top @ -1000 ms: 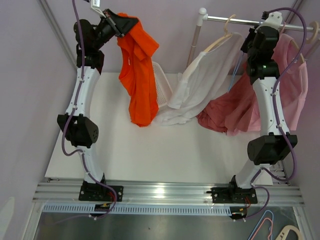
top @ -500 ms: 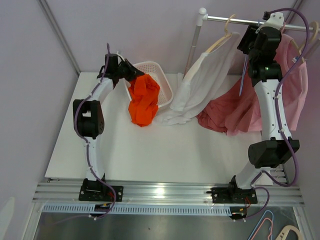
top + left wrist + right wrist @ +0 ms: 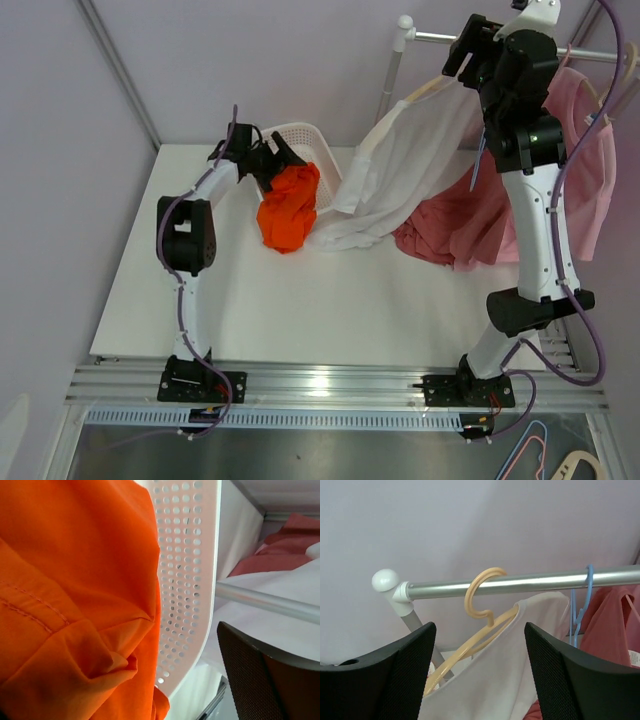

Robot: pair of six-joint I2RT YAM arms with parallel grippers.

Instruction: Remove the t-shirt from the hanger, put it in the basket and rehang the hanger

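Note:
A white t-shirt [image 3: 400,165] hangs on a cream hanger [image 3: 485,592] hooked over the metal rail [image 3: 530,582]; its hem trails onto the table. My right gripper [image 3: 480,675] is up at the rail, open. It faces the hanger's hook and the shirt's collar [image 3: 495,680] and touches neither. An orange t-shirt [image 3: 287,205] lies draped over the front rim of the white perforated basket [image 3: 310,135]. My left gripper [image 3: 283,160] stands open just above it. In the left wrist view the orange cloth [image 3: 65,580] fills the left side and only one finger [image 3: 265,680] shows.
A blue hanger [image 3: 580,605] and pink garments [image 3: 580,170] hang further right on the rail. The rail's post [image 3: 390,80] stands behind the white shirt. Pink cloth [image 3: 460,225] pools on the table at the right. More hangers [image 3: 560,465] lie below the front edge.
My left arm came down from high up with the orange t-shirt to the basket and opened, leaving the shirt on the rim. My right gripper opened and rose leftward to the cream hanger.

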